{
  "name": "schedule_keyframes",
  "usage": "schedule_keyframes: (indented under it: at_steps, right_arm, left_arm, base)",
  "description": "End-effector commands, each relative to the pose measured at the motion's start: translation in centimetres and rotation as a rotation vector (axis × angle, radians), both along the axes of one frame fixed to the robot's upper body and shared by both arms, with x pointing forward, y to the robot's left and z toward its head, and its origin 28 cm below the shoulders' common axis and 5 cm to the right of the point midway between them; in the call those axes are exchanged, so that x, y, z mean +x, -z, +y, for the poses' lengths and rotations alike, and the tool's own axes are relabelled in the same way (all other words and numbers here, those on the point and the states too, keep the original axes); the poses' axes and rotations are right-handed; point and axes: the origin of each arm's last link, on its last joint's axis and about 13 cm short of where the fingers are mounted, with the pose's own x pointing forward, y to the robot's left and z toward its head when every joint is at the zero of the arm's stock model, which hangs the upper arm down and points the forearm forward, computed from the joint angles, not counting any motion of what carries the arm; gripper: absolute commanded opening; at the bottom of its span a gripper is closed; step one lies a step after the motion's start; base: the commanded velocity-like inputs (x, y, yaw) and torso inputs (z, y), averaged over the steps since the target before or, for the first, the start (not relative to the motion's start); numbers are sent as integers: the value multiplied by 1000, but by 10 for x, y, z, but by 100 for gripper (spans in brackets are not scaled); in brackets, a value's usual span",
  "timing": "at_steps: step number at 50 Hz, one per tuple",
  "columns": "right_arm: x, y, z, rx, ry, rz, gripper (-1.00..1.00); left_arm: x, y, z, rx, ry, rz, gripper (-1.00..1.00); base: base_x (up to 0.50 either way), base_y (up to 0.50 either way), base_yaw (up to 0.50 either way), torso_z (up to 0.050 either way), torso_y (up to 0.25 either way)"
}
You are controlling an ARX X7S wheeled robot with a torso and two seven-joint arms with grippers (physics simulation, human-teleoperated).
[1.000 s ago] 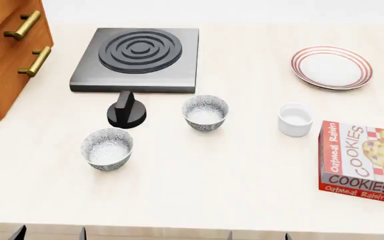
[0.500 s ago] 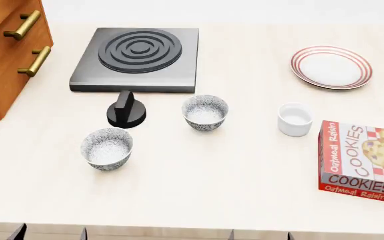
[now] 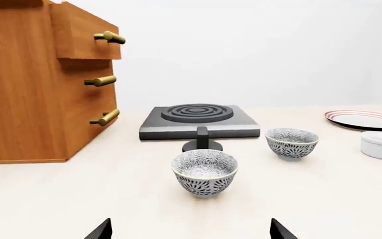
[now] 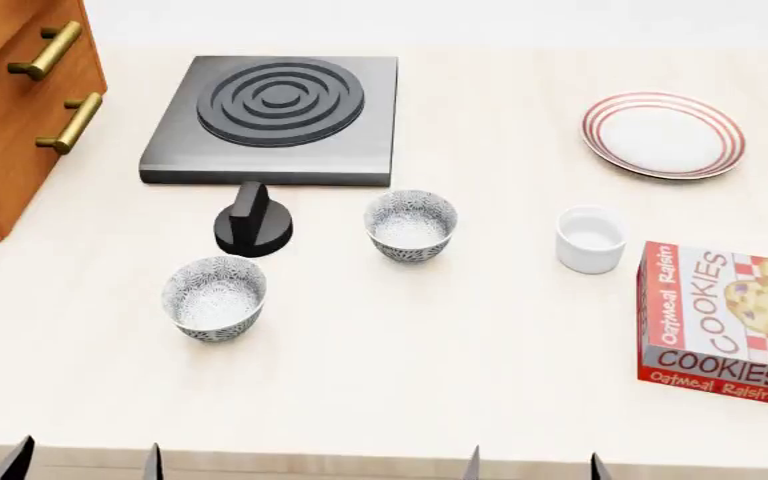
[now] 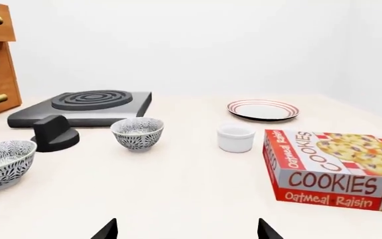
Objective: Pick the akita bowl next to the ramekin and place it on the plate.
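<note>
Left gripper (image 4: 87,462): yours, spread, empty, at the near edge
Bowl (image 4: 411,225): untouched, left of the ramekin (image 4: 590,239)
Right gripper (image 4: 532,465): spread, empty
Plate (image 4: 663,134): bare, far right
Progress: nothing done; you must grasp, carry and place

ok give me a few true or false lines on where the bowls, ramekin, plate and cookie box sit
1. The plate holds a patterned bowl. False: it is empty.
2. The akita bowl stands between the black knob and the ramekin. True.
3. The cookie box leans on the ramekin. False: they stand apart.
4. The second patterned bowl sits nearer the robot than the knob. True.
5. The left gripper holds a bowl. False: both it and the right gripper are open, at the counter's near edge.
</note>
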Motion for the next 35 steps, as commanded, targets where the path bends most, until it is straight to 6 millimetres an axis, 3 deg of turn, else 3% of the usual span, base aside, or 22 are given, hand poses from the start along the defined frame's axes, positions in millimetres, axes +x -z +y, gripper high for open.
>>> schedule_keyframes:
  at_steps: [1,16,35]
  right_arm:
    - [-4,-13,1,-21,-3,-13,100]
    - [-9,-42,0,-34,6,-55,100]
    - [-15,-77,0,-68,-15,-142,100]
  left_arm:
    - [-3,-17,1,-16,-9,-20,100]
    - [-12,-56,-1,-26,20,-78,100]
    - [-16,-86,1,-13,19,-129,100]
  base:
    - [0,0,0,0,0]
    - [0,0,0,0,0]
    - [0,0,0,0,0]
